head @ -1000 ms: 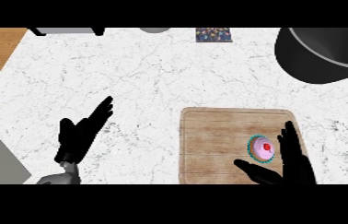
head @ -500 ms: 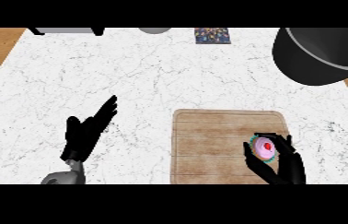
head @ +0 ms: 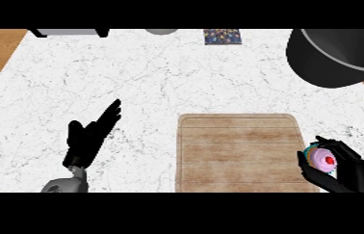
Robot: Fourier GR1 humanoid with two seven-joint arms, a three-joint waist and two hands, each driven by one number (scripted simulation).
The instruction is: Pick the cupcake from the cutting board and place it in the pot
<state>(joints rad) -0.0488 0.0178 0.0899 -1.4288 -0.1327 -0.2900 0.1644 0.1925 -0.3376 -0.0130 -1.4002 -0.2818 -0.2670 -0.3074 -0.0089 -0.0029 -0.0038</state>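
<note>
A cupcake [head: 323,159] with pink frosting and a red dot on top sits in my right hand [head: 337,174], whose fingers and thumb curl round it. Hand and cupcake are at the lower right, just past the right edge of the wooden cutting board [head: 238,151]. The dark pot [head: 331,57] stands at the upper right, partly cut off by the view's edge. My left hand [head: 89,141] rests open at the lower left over the white counter, fingers pointing up and to the right.
The white marble counter [head: 163,84] fills the view. Along the far edge are a dark-framed object [head: 68,32], a grey round thing [head: 162,31] and a small patterned box [head: 223,36]. A wooden strip [head: 8,43] shows at the top left.
My right hand has closed round the cupcake and carried it rightward off the board's right edge. The view has shifted, so the board and pot sit differently. The left hand stays open.
</note>
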